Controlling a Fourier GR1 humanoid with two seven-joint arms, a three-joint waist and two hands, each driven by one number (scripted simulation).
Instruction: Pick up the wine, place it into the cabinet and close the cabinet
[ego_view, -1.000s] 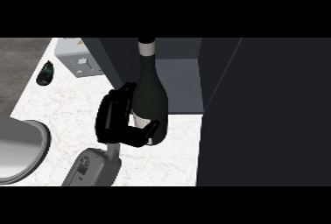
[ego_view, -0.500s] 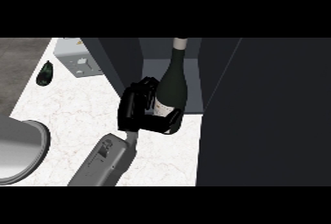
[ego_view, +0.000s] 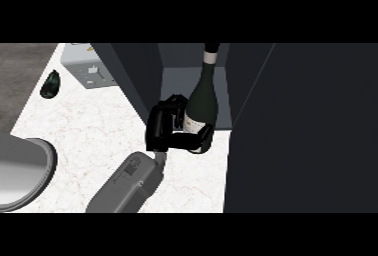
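Observation:
A dark green wine bottle (ego_view: 201, 102) with a pale label and a white band on its neck is held nearly upright just in front of the open dark cabinet (ego_view: 136, 80). My left hand (ego_view: 164, 131) is shut on its lower body from the left, with the thumb curled round the near side. The bottle's base shows below the thumb, in front of the edge of the grey cabinet floor (ego_view: 177, 82). The cabinet door (ego_view: 310, 130) fills the right side as a large dark panel. My right hand shows nowhere.
White marble counter (ego_view: 88, 130) lies to the left of the cabinet. A rounded grey basin rim (ego_view: 40, 170) sits at the left edge. A small dark object (ego_view: 50, 84) and a grey box (ego_view: 87, 70) lie at the back left.
My left hand has carried the bottle to the right and farther back, over the counter towards the cabinet opening. The forearm followed it.

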